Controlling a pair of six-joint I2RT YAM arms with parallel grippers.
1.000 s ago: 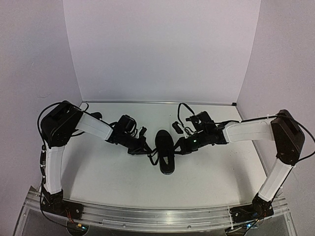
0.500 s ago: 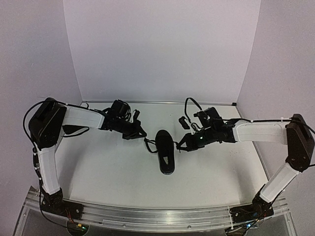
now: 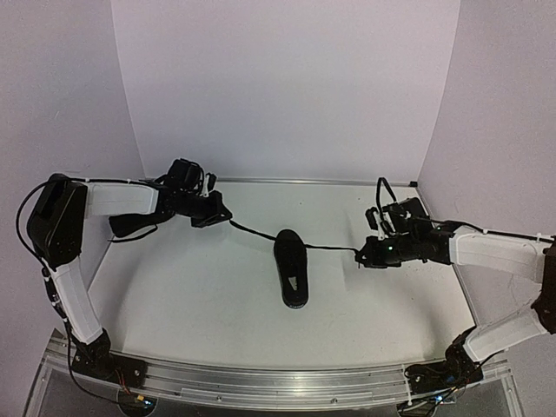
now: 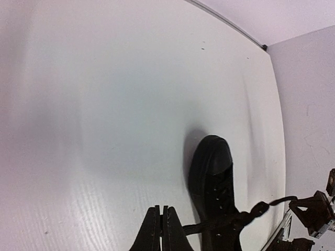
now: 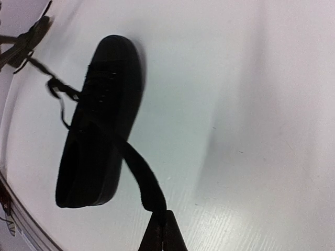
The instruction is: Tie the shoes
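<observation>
Shoe (image 3: 291, 274) sits between left pincer (image 3: 228, 221) and right pincer (image 3: 359, 256), each clenching a lace (image 3: 334, 248).

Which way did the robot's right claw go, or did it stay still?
Yes, it moved. The right gripper slid away from the shoe, toward the right wall, holding a lace.

You have one shoe (image 3: 291, 271) in view: all black, low-top, upright on its sole at the centre of the table (image 3: 200, 295), toe toward 12 o'clock, heel toward 6. Its thin black laces (image 5: 137, 167) stretch taut, one toward 10 o'clock, the other toward 3.
</observation>
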